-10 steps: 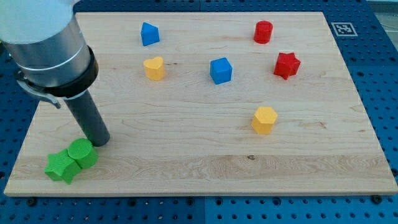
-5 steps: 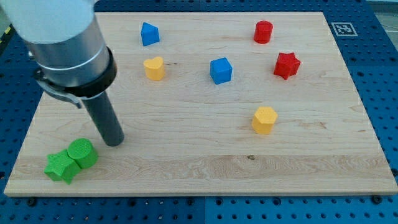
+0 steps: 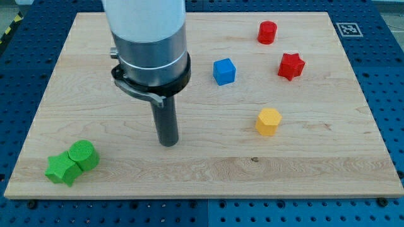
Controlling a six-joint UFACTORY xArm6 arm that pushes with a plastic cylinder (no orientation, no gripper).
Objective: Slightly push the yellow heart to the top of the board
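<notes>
Tip planted on bare wooden desk, touching nothing, no jaws to open. Yellow heart hidden behind arm, cannot tell where. Green cylinder block well left; yellow hexagonal block well right.

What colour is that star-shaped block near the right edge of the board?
Red. The star block shows clearly in the camera view, just below a red cylinder-like block.

Bright, even light is falling on the bench; shadows are lying faint, and everything is showing sharp to the edges.
</notes>
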